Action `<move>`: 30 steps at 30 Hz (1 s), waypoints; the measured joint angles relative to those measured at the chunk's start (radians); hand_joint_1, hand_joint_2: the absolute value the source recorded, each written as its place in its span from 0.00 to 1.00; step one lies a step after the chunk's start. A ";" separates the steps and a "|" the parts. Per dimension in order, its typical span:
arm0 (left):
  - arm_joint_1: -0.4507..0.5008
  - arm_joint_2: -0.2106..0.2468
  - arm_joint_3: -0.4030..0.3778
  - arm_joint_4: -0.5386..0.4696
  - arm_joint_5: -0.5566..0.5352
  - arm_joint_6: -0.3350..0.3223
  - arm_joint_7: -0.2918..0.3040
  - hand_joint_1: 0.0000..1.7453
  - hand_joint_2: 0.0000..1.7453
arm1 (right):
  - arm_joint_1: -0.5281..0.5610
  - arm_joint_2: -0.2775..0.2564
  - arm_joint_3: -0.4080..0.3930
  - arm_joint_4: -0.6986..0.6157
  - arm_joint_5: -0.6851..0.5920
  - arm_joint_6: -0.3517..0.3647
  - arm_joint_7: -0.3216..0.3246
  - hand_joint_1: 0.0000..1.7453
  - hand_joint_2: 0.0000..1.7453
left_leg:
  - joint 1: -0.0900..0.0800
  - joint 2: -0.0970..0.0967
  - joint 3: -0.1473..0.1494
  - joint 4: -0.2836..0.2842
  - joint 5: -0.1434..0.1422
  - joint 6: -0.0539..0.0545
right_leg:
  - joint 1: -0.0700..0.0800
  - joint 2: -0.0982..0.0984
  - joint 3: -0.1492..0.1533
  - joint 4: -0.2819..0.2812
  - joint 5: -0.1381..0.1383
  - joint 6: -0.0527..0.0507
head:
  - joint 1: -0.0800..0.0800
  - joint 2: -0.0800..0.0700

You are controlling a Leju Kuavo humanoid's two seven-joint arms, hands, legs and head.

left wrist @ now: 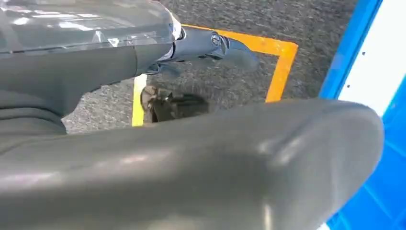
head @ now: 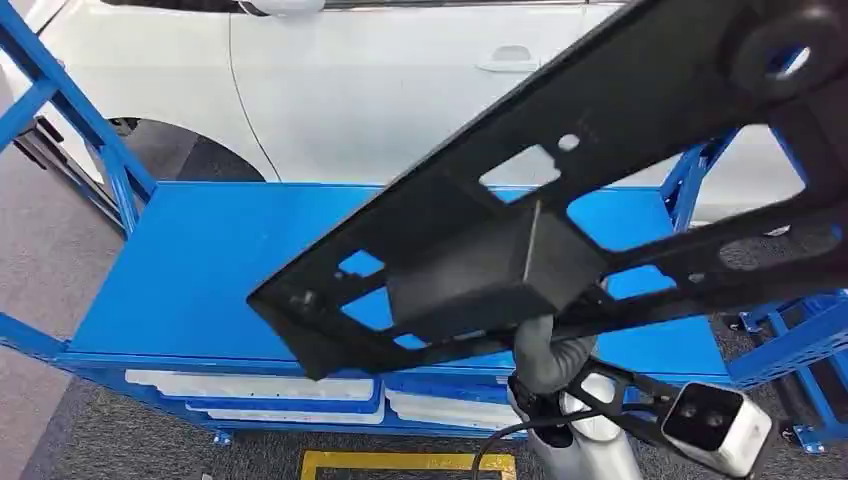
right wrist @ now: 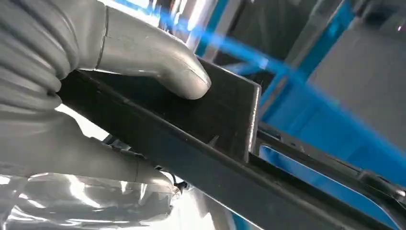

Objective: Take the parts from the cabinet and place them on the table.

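Observation:
A large black plastic part (head: pixel 480 260), flat with several cut-outs and a boxy middle, hangs tilted above the blue table top (head: pixel 200 270). My right hand (head: pixel 548 352) grips it from below at its near edge. In the right wrist view the grey thumb (right wrist: pixel 158 62) presses on the black part (right wrist: pixel 210 124), with the other fingers under it. My left hand (left wrist: pixel 191 158) hangs over the floor, its thick thumb and a dark finger (left wrist: pixel 215 45) apart with nothing between them.
A white car (head: pixel 400 90) stands behind the table. Blue frame posts rise at the left (head: pixel 70 110) and right (head: pixel 690 170). White trays (head: pixel 250 385) lie on the lower shelf. A yellow floor mark (head: pixel 400 462) lies on grey carpet.

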 joint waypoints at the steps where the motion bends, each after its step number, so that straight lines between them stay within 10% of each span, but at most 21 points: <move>1: 0.004 0.001 0.001 0.000 -0.001 0.001 0.003 0.00 0.00 | 0.004 0.000 0.018 -0.007 0.017 -0.007 0.000 1.00 1.00 | 0.000 0.000 -0.024 0.051 -0.012 0.000 | 0.002 0.001 0.000 0.001 0.000 -0.001 | 0.000 0.000; 3: 0.010 0.004 0.001 0.000 -0.002 0.002 0.007 0.00 0.00 | 0.007 0.000 0.055 -0.019 0.037 -0.017 0.000 1.00 1.00 | 0.000 0.000 -0.007 0.011 0.031 0.004 | 0.005 0.003 0.002 0.002 -0.001 -0.001 | 0.000 0.000; 6: 0.011 0.011 0.002 0.000 -0.002 0.002 0.007 0.00 0.00 | 0.007 0.000 0.083 -0.038 0.041 -0.022 0.000 1.00 1.00 | -0.005 0.001 0.123 -0.253 0.134 0.027 | 0.010 0.001 0.007 0.003 -0.003 0.001 | 0.000 0.000; 11: 0.014 0.013 0.002 0.000 -0.003 0.003 0.010 0.00 0.00 | 0.007 0.000 0.103 -0.051 0.043 -0.025 0.000 1.00 1.00 | -0.005 0.003 0.127 -0.271 0.154 0.048 | 0.014 0.002 0.004 0.007 0.002 0.031 | 0.000 0.000; 15: 0.013 0.013 0.003 0.000 -0.021 0.017 0.026 0.00 0.00 | 0.005 -0.015 0.135 -0.053 0.055 -0.109 0.000 1.00 1.00 | -0.008 0.007 0.113 -0.273 0.167 0.061 | 0.000 0.001 -0.081 0.232 -0.155 0.049 | 0.000 0.000; 17: 0.014 0.013 0.003 0.000 -0.021 0.023 0.028 0.00 0.00 | 0.006 -0.028 0.157 -0.053 0.065 -0.130 0.000 1.00 1.00 | -0.008 0.007 0.101 -0.268 0.172 0.060 | -0.004 0.001 -0.109 0.315 -0.179 0.055 | 0.000 0.000; 21: 0.018 0.013 0.003 0.000 -0.020 0.020 0.027 0.00 0.00 | 0.006 -0.042 0.175 -0.053 0.065 -0.128 0.000 1.00 1.00 | -0.007 0.005 0.082 -0.248 0.176 0.053 | -0.011 0.000 0.066 0.027 -0.065 0.050 | 0.000 0.000; 26: 0.022 0.014 0.003 0.000 -0.032 0.022 0.035 0.00 0.00 | 0.008 -0.050 0.174 -0.053 0.075 -0.137 0.000 1.00 1.00 | -0.009 0.003 0.070 -0.252 0.200 0.016 | -0.002 0.003 0.048 0.009 -0.039 0.018 | 0.000 0.000; 30: 0.025 0.015 0.003 0.000 -0.045 0.017 0.045 0.00 0.00 | 0.012 -0.054 0.175 -0.053 0.084 -0.156 0.000 1.00 1.00 | -0.003 0.004 0.006 -0.059 0.026 0.003 | -0.004 -0.005 0.014 0.001 -0.003 -0.001 | 0.000 0.000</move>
